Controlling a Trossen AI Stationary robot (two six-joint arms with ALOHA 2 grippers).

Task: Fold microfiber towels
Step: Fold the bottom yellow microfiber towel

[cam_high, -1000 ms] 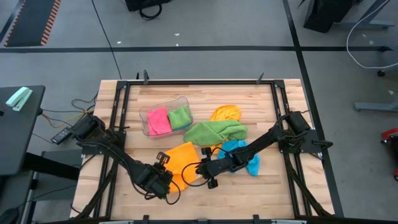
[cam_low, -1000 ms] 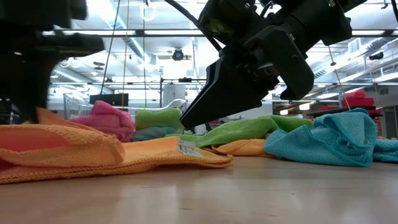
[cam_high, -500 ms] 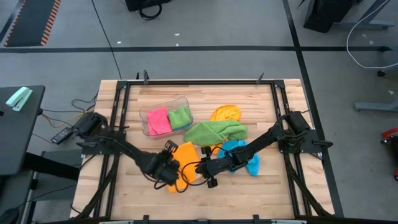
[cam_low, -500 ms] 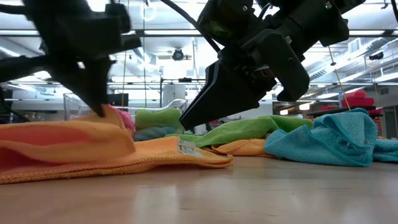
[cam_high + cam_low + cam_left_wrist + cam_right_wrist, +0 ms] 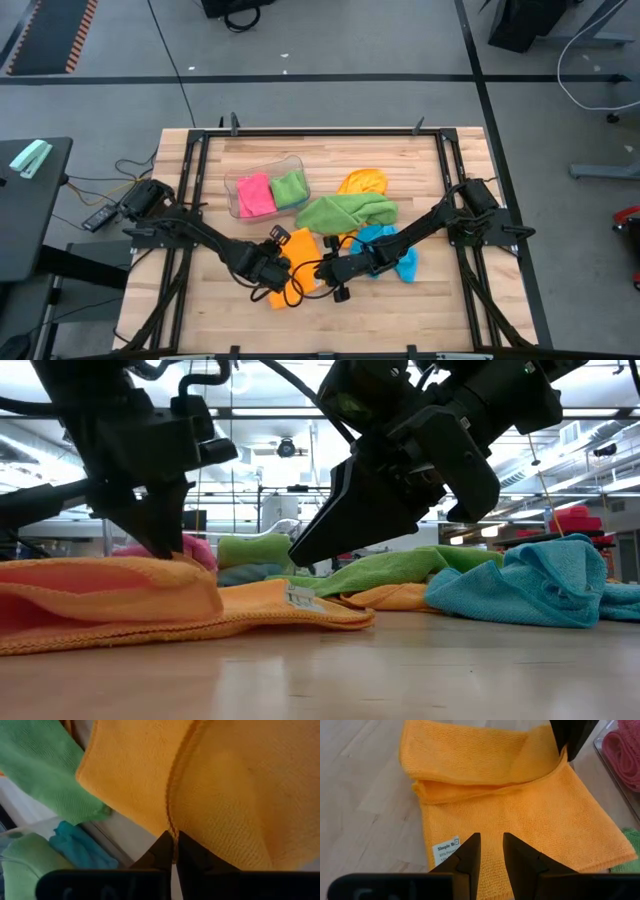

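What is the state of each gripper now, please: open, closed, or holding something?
Left gripper: closed on the edge of the orange towel, folding it over.
Right gripper: fingers slightly apart, holding nothing, hovering over the same towel.

The orange towel (image 5: 510, 815) is soft, matt cloth with a fine looped nap, a stitched hem and a smooth white label (image 5: 447, 848). Beside it, the table (image 5: 400, 310) is pale planked wood, faintly shiny. Beyond it, the tub (image 5: 262, 165) is clear, glossy plastic.
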